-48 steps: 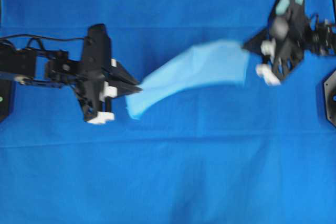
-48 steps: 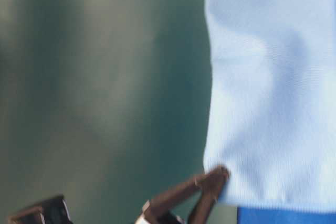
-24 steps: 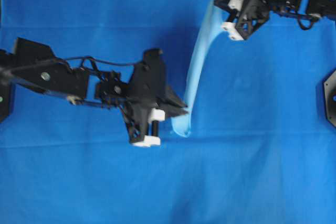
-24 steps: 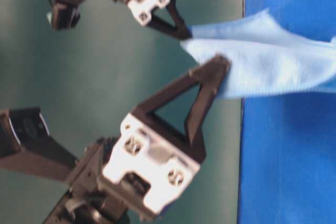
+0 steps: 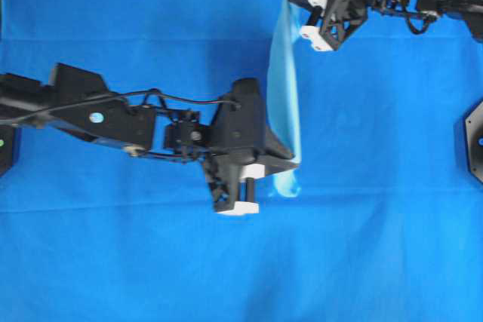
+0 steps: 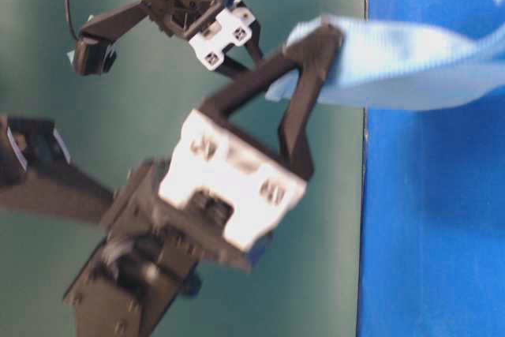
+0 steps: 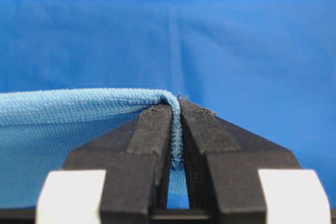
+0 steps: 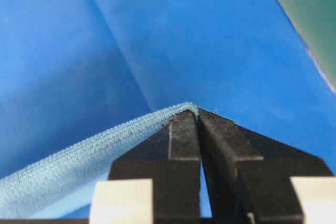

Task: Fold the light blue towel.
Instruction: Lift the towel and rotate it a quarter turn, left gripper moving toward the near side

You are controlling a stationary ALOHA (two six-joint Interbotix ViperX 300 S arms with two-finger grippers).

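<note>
The light blue towel [image 5: 282,96] hangs in the air as a narrow band between my two grippers, seen edge-on from overhead. My left gripper [image 5: 290,165] is shut on its near corner; the hem [image 7: 105,98] is pinched between the black fingers [image 7: 152,129]. My right gripper [image 5: 290,1] is shut on the far corner at the top of the overhead view; the hem [image 8: 105,140] runs off to the left of its fingers [image 8: 181,135]. A short tail of towel [image 5: 288,185] droops below the left gripper. In the table-level view the towel [image 6: 410,65] stretches right from both grippers.
The large royal-blue cloth [image 5: 151,262] covers the whole table. A black arm base [image 5: 474,139] sits at the right edge and another [image 5: 6,145] at the left edge. A green wall [image 6: 79,116] stands behind the table edge.
Both grippers kept hold of the towel. The left arm moved right toward the middle, the right arm moved up and left, and the towel turned from a spread sheet to a taut, edge-on band.
</note>
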